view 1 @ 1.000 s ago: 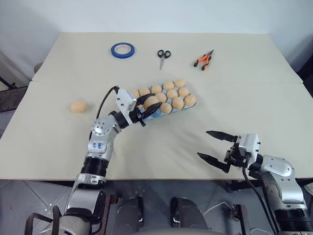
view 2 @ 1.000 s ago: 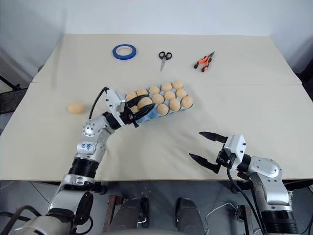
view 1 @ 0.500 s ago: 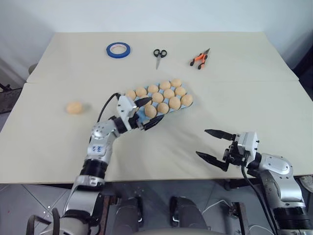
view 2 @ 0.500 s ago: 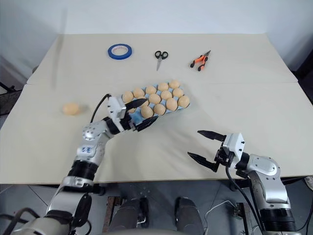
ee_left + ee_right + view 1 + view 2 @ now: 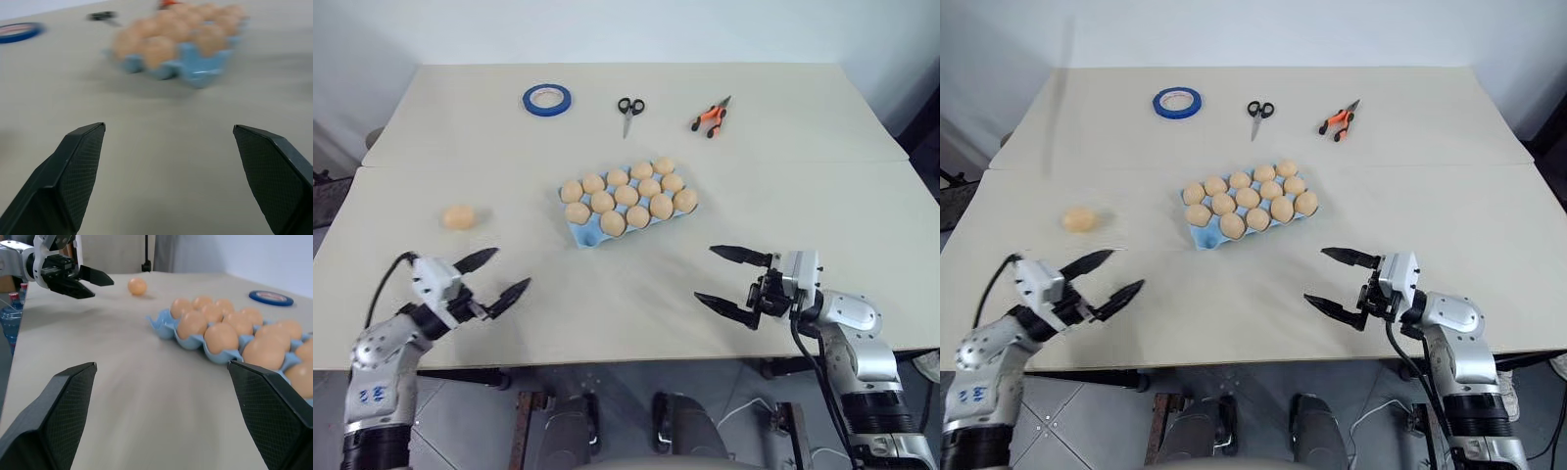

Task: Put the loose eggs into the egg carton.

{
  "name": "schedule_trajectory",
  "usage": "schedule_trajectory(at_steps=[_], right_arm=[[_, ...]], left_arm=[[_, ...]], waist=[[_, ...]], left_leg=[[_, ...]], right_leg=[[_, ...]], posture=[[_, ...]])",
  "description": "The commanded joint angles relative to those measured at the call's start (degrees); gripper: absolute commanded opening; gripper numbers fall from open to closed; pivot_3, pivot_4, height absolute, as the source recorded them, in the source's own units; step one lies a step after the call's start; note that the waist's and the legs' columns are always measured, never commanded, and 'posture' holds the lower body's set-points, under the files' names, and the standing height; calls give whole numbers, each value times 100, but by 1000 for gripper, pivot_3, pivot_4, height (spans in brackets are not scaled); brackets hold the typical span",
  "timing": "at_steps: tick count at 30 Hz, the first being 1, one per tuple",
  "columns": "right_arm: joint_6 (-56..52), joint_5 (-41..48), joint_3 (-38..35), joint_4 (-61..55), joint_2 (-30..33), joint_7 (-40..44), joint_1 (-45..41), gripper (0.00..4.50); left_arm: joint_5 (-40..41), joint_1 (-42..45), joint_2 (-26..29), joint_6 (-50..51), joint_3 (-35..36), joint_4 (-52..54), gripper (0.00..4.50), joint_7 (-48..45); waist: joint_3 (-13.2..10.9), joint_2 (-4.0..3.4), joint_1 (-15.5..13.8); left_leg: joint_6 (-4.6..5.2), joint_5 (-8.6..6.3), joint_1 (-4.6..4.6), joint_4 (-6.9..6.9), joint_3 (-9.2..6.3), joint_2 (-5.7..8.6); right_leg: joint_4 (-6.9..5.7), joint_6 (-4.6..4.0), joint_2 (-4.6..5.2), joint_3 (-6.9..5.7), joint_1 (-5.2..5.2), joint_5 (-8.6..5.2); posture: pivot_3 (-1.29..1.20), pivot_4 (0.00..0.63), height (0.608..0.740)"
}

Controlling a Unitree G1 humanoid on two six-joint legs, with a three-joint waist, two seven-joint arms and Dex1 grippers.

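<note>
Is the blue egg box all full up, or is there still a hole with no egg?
Not full. The egg carton has one empty cup at its near left corner, and one loose egg lies on the table.

One loose egg [image 5: 458, 216] left of nearly full carton [image 5: 584, 235]

A matt, smooth beige top is seen on the table [image 5: 783, 127]. The carton [image 5: 584, 233] is made of smooth, light blue moulded plastic. The eggs [image 5: 626, 196], and the lone egg [image 5: 458, 216] at the left, are matt and smooth. The fingers [image 5: 78, 166] are covered with finely textured black pads. The far tape [image 5: 546, 98] looks slightly glossy.
</note>
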State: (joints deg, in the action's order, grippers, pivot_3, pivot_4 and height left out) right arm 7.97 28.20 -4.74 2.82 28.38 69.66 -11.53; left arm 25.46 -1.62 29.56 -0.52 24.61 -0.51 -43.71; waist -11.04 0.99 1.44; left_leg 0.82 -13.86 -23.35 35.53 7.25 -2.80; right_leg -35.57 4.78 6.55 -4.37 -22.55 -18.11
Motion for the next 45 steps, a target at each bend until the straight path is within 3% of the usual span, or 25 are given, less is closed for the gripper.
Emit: schedule_trajectory(at_steps=[1, 8, 13, 21, 27, 32, 35, 41, 45], right_arm=[[464, 49, -15, 115, -150, 168, -109, 4500], [629, -11, 19, 440, -141, 388, -153, 4500], [443, 18, -7, 404, -64, 393, -177, 4500], [335, -9, -10, 264, -60, 263, -124, 4500], [266, -8, -16, 147, -59, 157, -53, 4500], [212, -5, -23, 45, -59, 75, 33, 4500], [190, -8, -27, 22, -59, 36, 48, 4500], [153, -11, -41, 15, -30, 15, 34, 4500], [133, -3, -66, 20, 4, 1, 27, 4500]], left_arm=[[200, -301, -199, -12, 400, 193, 4451, 430], [167, -419, -439, 60, 413, 227, 4451, 890], [-139, 808, -348, 187, 346, -453, 4451, 1804], [-742, 2590, 9, 164, -85, -2386, 4451, 2180], [-1119, 3362, 204, -85, -278, -3628, 4451, 2373], [-1169, 3477, 233, 25, -347, -3998, 4451, 2330], [-1177, 3450, 223, -34, -364, -4081, 3891, 2254], [-1052, 3365, 219, 91, -365, -3679, 1977, 2030], [-722, 3140, 75, -108, -621, -2536, 1977, 1077]], waist=[[0, 0, 9], [0, 1, 6], [0, 4, -51], [0, 6, -35], [-1, 11, 11], [-1, 12, 11], [-4, 16, 7], [-5, 18, 7], [-5, 19, 8]], left_leg=[[-1, 0, 0, -2, 1, 1], [-3, 0, 1, -6, 6, 2], [-7, 4, 4, 3, 3, -1], [1, 6, 4, 3, 32, 1], [10, 9, 7, 13, 46, 0], [4, 6, 7, 21, 46, -1], [3, 6, 7, 21, 46, -1], [2, 5, 6, 23, 45, -1], [1, 5, 6, 22, 45, -1]], right_leg=[[2, 0, 0, -1, 0, 0], [3, 1, 0, -9, 0, 0], [-7, -5, 0, -16, 4, 4], [-14, 5, -5, -54, -4, 10], [-25, 10, -3, -77, -6, 12], [-34, 9, -2, -75, -10, 12], [-36, 9, -1, -76, -10, 12], [-35, 9, 1, -75, -10, 12], [-35, 9, 1, -74, -10, 12]], posture=[[0, 150, 740], [0, 150, 740], [0, 150, 740], [0, 150, 740], [0, 150, 740], [0, 150, 740], [0, 150, 740], [0, 150, 740], [0, 150, 740]])
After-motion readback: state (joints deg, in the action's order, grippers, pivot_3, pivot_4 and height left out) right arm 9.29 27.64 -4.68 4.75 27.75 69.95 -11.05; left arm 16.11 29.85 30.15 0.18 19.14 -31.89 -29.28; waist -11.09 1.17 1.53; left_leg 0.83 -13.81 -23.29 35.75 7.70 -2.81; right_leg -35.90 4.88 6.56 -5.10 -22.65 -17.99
